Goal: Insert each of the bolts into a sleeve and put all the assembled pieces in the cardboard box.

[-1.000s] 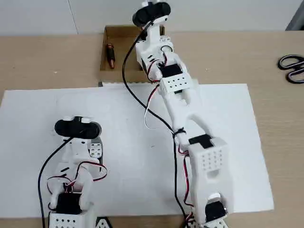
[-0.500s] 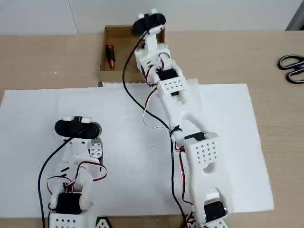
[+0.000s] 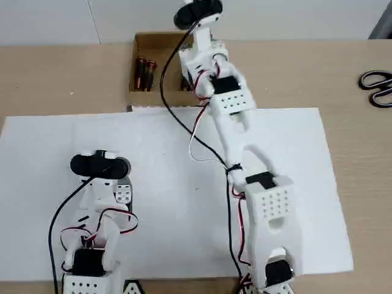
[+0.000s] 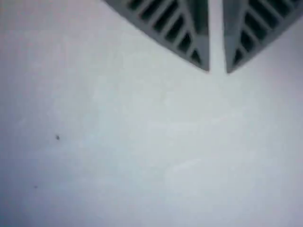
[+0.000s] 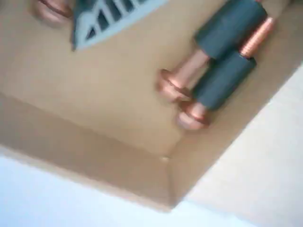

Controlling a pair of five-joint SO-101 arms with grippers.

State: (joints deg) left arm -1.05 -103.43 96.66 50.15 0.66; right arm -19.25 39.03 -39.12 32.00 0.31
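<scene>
Wooden tabletop [image 3: 61, 67] with a white paper sheet [image 3: 153, 141] covering its near half. The cardboard box [image 3: 156, 44] stands at the far edge, just beyond the sheet and a little left of centre. Two assembled pieces [image 3: 144, 73], each a copper bolt inside a dark sleeve, lie side by side and touching in the box, toward its near left corner. The right wrist view shows a third copper bolt head [image 5: 51, 10] on the box floor, just beside the right pincer [image 5: 106, 19]. The right arm stretches across the sheet and over the box; whether its pincer is spread or pressed together cannot be told. The left pincer [image 4: 217, 69] hangs over bare paper in the left-middle part of the sheet, its tips almost pressed together and pinching nothing. Scissors [image 3: 375, 86] lie at the right edge.
</scene>
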